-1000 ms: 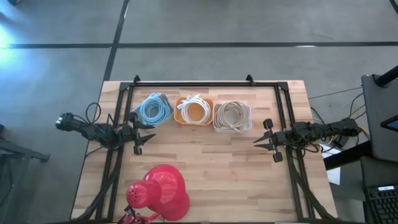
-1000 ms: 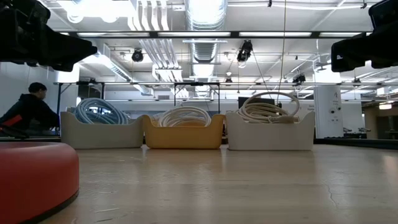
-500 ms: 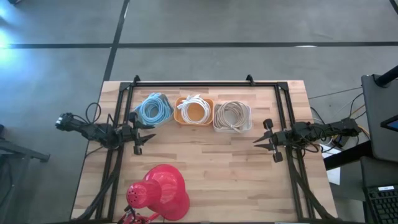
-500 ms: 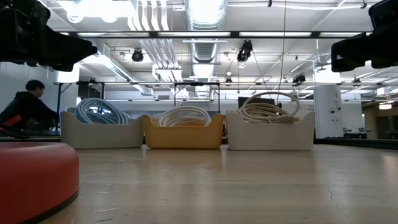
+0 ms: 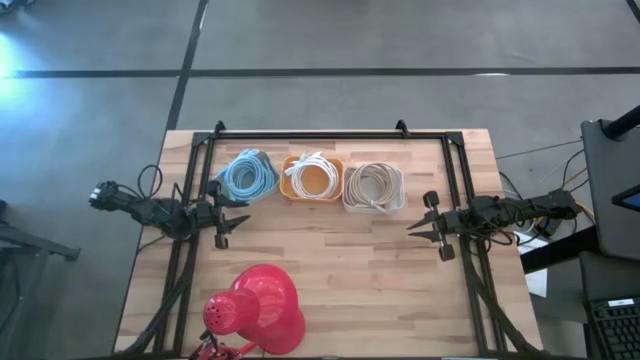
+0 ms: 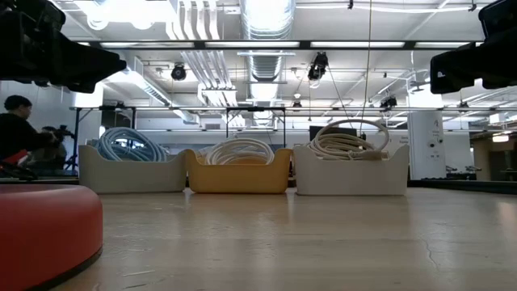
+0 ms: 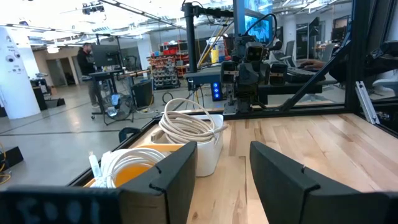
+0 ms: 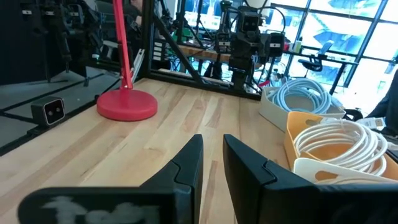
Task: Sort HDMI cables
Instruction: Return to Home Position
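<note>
Wooden table [image 5: 330, 270] is carrying three bins [image 6: 351, 179] in a row.
I'm seeing the HDMI cables [image 5: 313, 180] lying coiled inside them; left gripper [image 5: 238, 212] is hovering with fingers wide, right gripper [image 5: 412, 228] with fingers narrow.

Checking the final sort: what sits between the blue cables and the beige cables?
An orange bin holding white cables, clearest in the high view.

Bare counter [image 5: 350, 270] runs between the left end effector [image 5: 243, 212] and right end effector [image 5: 412, 228]; bins [image 5: 374, 208] flank one side, a lamp [image 5: 255, 305] the other.
</note>
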You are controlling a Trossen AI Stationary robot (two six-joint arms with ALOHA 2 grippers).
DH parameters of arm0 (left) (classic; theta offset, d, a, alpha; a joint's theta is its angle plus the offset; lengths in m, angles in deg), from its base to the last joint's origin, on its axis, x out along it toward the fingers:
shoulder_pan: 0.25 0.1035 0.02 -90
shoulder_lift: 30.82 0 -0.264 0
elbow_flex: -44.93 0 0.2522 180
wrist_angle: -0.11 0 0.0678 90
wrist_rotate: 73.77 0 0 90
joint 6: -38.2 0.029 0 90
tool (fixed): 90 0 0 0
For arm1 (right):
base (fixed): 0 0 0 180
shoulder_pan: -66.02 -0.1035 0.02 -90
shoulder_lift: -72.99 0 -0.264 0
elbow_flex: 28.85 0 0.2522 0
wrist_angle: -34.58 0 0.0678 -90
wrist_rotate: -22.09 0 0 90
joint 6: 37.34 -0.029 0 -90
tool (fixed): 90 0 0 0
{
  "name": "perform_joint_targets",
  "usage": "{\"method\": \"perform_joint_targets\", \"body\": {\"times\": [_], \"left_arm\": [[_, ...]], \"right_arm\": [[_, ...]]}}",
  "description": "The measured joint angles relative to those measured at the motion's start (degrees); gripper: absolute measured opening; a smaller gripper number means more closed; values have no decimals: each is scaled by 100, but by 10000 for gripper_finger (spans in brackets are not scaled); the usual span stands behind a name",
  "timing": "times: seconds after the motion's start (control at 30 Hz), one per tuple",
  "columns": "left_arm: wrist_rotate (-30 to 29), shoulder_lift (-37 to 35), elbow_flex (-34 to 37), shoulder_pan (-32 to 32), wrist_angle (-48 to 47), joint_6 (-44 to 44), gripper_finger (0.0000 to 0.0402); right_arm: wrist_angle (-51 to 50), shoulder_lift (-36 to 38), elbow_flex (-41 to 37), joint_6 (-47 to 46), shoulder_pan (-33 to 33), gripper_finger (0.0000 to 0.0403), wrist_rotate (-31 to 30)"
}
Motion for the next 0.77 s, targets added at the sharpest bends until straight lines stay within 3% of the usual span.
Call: {"method": "perform_joint_targets", "body": {"times": [0.77], "left_arm": [[-1,0,0,-7,2,0,177]], "right_arm": [[-1,0,0,-23,0,59,-1]]}}
